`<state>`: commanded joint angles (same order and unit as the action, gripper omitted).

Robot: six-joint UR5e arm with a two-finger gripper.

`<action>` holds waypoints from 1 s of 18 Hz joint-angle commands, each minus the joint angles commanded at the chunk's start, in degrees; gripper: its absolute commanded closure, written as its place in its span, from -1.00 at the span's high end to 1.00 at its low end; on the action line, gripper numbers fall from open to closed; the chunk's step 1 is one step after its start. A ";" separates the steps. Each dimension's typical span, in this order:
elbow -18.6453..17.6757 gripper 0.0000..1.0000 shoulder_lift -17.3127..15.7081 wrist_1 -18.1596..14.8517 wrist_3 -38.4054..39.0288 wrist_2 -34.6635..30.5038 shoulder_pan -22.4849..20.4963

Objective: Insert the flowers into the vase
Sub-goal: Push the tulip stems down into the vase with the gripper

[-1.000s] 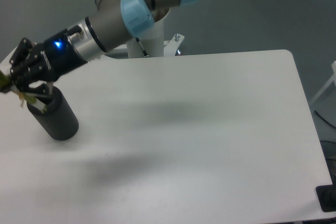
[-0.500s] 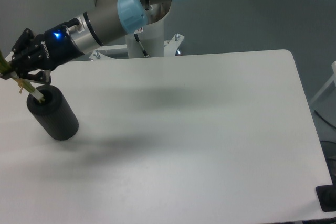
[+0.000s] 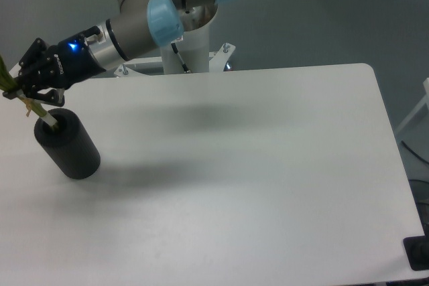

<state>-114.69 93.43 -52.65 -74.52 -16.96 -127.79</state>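
White table (image 3: 268, 165) with rounded corner — grey floor (image 3: 322, 18) behind; soft, even light.

The arm reaches from its white base column (image 3: 194, 41) at the top of the view out and down to the far left. Grey links meet at pale blue joint caps (image 3: 163, 19). The black gripper body carries a lit blue light (image 3: 72, 47). The black gripper (image 3: 30, 92) sits well left of the column, pointing left and downward, its fingers closed on thin green stems (image 3: 8, 80).
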 joint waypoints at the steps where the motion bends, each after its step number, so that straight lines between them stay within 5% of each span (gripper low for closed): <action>1: -0.09 -0.62 0.26 0.00 -0.18 0.00 0.09; 18: -4.66 -0.40 5.28 0.18 -12.92 -0.62 0.09</action>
<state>-119.35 98.70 -52.47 -87.44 -17.58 -127.70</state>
